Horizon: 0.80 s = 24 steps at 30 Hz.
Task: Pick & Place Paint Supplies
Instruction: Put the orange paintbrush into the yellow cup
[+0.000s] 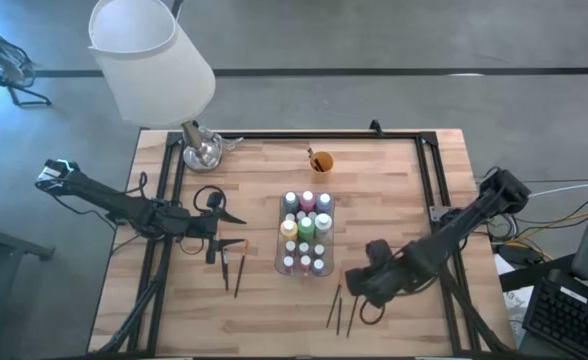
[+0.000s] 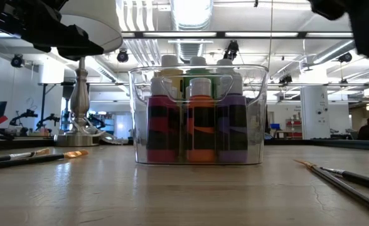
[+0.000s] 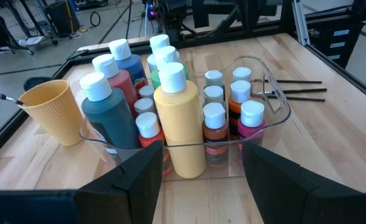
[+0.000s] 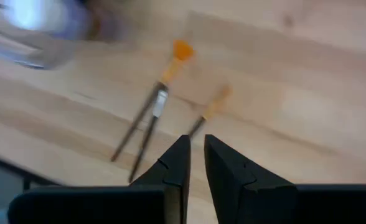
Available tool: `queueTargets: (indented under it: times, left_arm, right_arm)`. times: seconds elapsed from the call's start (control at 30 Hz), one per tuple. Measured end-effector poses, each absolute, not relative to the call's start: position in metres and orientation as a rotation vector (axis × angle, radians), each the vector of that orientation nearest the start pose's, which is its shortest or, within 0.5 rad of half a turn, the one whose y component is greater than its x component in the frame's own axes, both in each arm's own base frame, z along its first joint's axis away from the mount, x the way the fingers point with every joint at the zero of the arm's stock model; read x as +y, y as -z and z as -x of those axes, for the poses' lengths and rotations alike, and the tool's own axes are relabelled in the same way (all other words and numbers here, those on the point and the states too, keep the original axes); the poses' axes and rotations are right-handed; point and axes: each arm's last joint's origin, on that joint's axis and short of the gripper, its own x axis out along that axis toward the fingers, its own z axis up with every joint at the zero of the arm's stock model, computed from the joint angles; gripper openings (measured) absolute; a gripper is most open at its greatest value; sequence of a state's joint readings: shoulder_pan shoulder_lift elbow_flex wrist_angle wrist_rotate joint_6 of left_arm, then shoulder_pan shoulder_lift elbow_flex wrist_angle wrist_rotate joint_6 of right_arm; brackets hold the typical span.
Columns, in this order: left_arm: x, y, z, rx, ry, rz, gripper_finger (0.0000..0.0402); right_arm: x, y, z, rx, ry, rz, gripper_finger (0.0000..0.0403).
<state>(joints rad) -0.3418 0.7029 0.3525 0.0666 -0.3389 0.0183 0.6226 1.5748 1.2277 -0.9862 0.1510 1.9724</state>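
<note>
A clear tray [image 1: 304, 232] at the table's middle holds many paint bottles, among them a tall yellow one [image 3: 178, 124]. My left gripper [image 3: 201, 186] is open and empty just left of the tray, pointing at it. Two brushes [image 1: 232, 270] lie on the table near it. Three brushes [image 1: 336, 308] lie flat near the front right and also show in the right wrist view [image 4: 145, 124]. My right gripper [image 4: 195, 152] hovers over them with only a narrow slit between its fingers. One brush's handle [image 4: 205, 115] runs toward that slit.
A small orange cup [image 1: 321, 161] with a brush in it stands behind the tray. A lamp with a white shade [image 1: 149, 60] and metal base [image 1: 202, 150] stands at the far left corner. A black frame [image 1: 429, 170] borders the table.
</note>
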Motion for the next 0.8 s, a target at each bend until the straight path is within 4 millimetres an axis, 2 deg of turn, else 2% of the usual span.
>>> queueTargets:
  times: [0.17, 0.47, 0.63, 0.8]
  left_arm:
    - [-0.045, -0.22, -0.154, 0.269, 0.005, -0.114, 0.0223]
    - [-0.045, -0.22, -0.154, 0.268, 0.005, -0.113, 0.0223]
    - [-0.045, -0.22, -0.154, 0.268, 0.005, -0.113, 0.0222]
    - [-0.045, -0.22, -0.154, 0.268, 0.005, -0.113, 0.0222]
  right_arm:
    - [0.178, -0.235, -0.25, 1.097, 0.974, -1.214, 0.008]
    - [0.181, -0.211, -0.255, 1.103, 1.077, -1.178, 0.0156]
    - [0.178, -0.203, -0.256, 1.099, 1.103, -1.167, 0.0172]
    - [0.176, -0.192, -0.261, 1.098, 1.14, -1.135, 0.0169]
